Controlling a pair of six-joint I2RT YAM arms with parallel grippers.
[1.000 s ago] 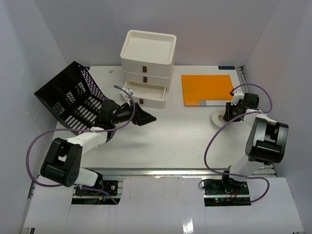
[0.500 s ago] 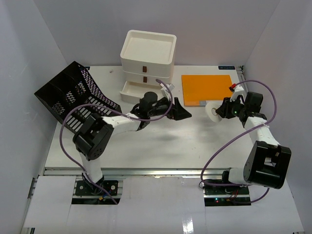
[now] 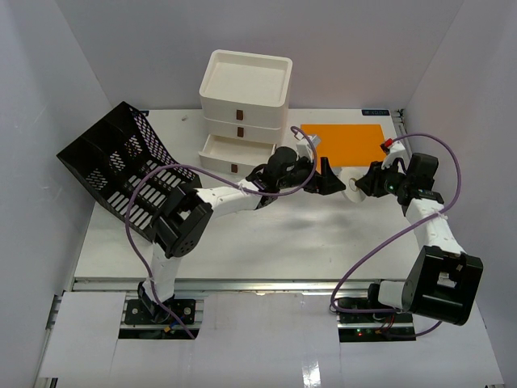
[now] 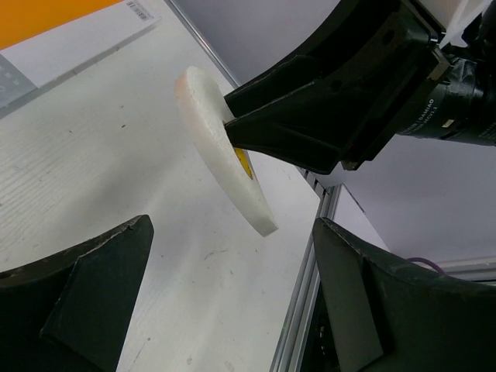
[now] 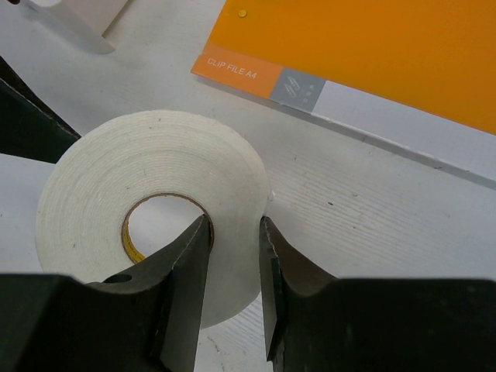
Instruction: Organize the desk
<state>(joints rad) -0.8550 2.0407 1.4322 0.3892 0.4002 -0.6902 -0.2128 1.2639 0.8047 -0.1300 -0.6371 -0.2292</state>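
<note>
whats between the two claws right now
A white roll of tape, gripped by the right claw, facing the open left claw; see left wrist view.

You're looking at a robotics lab cell staged as an office desk (image 3: 266, 234). White walls (image 3: 48, 97) box it in, and a metal rail (image 3: 266, 284) along the bottom of the frame carries the left arm (image 3: 182, 226) and right arm (image 3: 443, 279). Upper left stands a mesh file rack (image 3: 113, 166); top centre, a drawer box (image 3: 245, 105); right, an orange clip file (image 3: 343, 145) and a tape roll (image 3: 353, 184).
</note>
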